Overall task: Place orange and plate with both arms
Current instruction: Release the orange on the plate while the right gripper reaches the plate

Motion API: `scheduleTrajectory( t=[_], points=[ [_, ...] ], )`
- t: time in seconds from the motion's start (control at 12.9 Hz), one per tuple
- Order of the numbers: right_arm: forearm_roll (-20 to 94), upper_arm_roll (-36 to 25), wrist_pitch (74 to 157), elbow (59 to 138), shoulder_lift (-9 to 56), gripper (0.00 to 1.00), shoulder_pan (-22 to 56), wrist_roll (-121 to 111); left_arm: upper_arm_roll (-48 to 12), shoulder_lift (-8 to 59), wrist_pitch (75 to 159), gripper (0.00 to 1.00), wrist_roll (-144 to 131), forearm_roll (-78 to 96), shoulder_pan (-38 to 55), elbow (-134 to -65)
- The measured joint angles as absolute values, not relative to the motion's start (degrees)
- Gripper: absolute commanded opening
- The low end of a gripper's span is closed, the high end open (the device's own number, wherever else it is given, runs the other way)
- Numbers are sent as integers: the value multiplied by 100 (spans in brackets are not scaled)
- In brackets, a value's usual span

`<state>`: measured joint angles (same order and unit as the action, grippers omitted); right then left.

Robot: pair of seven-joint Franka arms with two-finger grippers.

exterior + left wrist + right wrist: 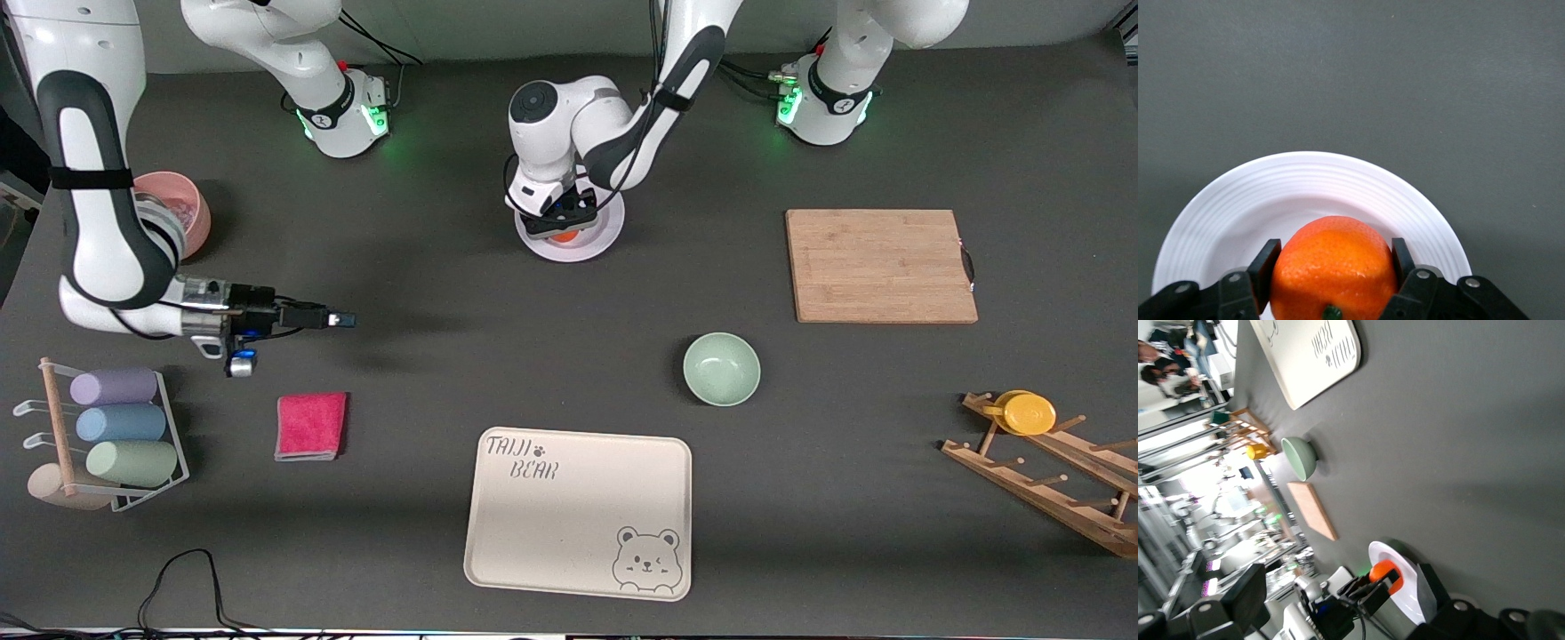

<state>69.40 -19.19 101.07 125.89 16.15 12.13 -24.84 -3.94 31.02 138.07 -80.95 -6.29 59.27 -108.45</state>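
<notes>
The orange [565, 236] sits in the middle of the pale plate [606, 233], which lies on the table near the robots' bases. My left gripper [562, 226] is down over the plate, with its black fingers pressed on both sides of the orange. The left wrist view shows the orange [1333, 267] between the pads [1265, 263] of the left gripper [1335, 252], on the ribbed plate [1305, 180]. My right gripper [342, 318] hangs open and empty above the table at the right arm's end, pointing sideways. The right wrist view shows the orange [1383, 572] and the plate [1406, 590] from afar, with the right gripper [1348, 613] wide open.
A mint-green bowl [722, 368] and a cream bear tray [578, 511] lie nearer the camera. A wooden board [880, 265] and a peg rack with a yellow mug [1029, 412] are at the left arm's end. A pink cloth [310, 425], cup rack [107, 436] and pink bowl [178, 209] are at the right arm's end.
</notes>
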Motion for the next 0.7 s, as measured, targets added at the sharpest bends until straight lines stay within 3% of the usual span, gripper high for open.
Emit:
scheduleTrajectory(
  t=[0.08,0.16,0.23,0.54,0.7],
  points=[
    [7090,-1919,10106,12866,1610,100,1213,-2624,-395,3100,13848,0,-8175,-635,5943,-10913],
    [7178,-1919,10107,13107,1584,100,1213,-2716,-395,3098,13848,22,-8241,-638,5980,-10947],
    [7208,-1919,10107,13321,1530,100,1213,-2793,-396,3096,13848,97,-8297,-643,6015,-10969],
    [7298,-1923,10389,14139,1151,100,1213,-3312,-336,3017,13729,100,-8334,-808,6032,-10978],
    [7307,-1922,10495,14509,1030,100,1233,-3719,-277,2700,13234,100,-8236,-844,5919,-10954]
  ],
)
